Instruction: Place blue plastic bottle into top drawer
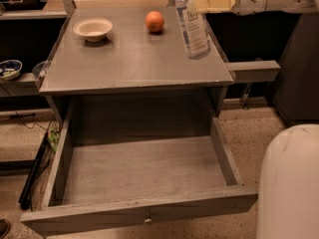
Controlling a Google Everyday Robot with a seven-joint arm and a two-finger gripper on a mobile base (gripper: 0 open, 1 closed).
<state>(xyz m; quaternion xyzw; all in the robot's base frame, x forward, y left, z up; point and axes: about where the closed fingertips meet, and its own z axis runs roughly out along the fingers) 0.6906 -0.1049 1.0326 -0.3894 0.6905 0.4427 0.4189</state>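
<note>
One blue plastic bottle [193, 29]: upper right of the frame, tilted, base at or just above the tabletop [129, 63] near its right edge. Pincer [198, 4]: upper right, clenched on the bottle's upper part. Top drawer [124, 215]: lower centre, pulled open. One orange [154, 21] and one bowl [92, 29]: top of frame. Step, as judged: the carry. The next move calls for clearing the tabletop's front edge, then lowering into the drawer.
</note>
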